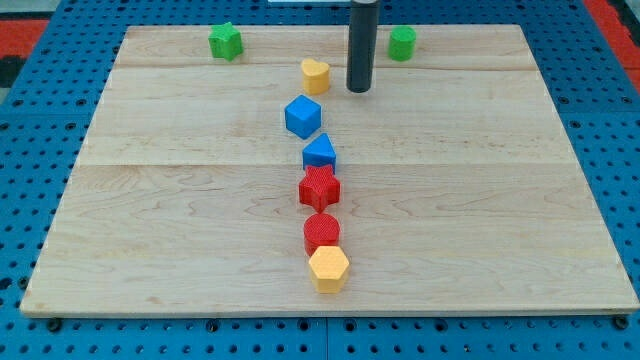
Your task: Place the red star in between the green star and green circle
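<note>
The red star (319, 188) lies near the board's middle, in a column of blocks. The green star (226, 41) sits at the view's top left. The green circle (402, 43) sits at the view's top, right of centre. My tip (360, 89) stands near the view's top, between the two green blocks and slightly below their line. It is just right of a yellow heart (315, 75) and well above the red star, touching no block.
A blue cube-like block (303, 116) and a blue triangle (319, 153) lie above the red star. A red circle (322, 233) and a yellow hexagon (329, 268) lie below it. The wooden board (150, 200) sits on a blue pegboard.
</note>
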Robot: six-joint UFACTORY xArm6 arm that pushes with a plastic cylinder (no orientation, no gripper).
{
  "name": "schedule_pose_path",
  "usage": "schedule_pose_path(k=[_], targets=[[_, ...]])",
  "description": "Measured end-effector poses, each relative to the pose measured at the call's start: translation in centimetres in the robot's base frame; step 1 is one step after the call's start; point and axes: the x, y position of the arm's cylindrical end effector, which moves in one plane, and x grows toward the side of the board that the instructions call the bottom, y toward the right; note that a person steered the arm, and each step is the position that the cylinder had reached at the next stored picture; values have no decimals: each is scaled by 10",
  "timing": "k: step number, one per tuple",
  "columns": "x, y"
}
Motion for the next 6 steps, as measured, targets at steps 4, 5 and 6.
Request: schedule_pose_path(k=[4, 5, 6], targets=[[-52, 133], [-61, 111], [-27, 114]])
